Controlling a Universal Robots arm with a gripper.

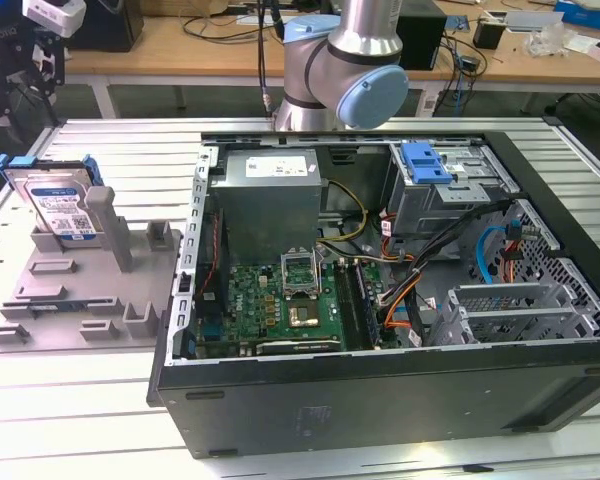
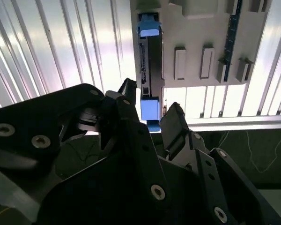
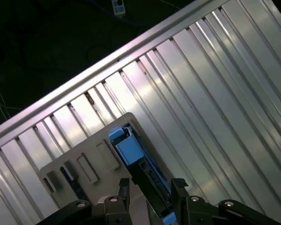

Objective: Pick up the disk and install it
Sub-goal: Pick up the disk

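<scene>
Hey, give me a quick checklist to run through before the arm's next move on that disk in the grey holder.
1. Disk upright in the grey holder: ok.
2. Gripper open: ok.
3. Fingers on either side of the disk's edge, in both wrist views: ok.
4. Fingers clear of the disk's faces: cannot tell.
5. Computer case side panel off: ok.
6. Drive cage bay free under its blue bracket: cannot tell.

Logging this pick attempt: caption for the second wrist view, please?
Open gripper hangs over the disk, which stands on edge in its grey holder.
</scene>
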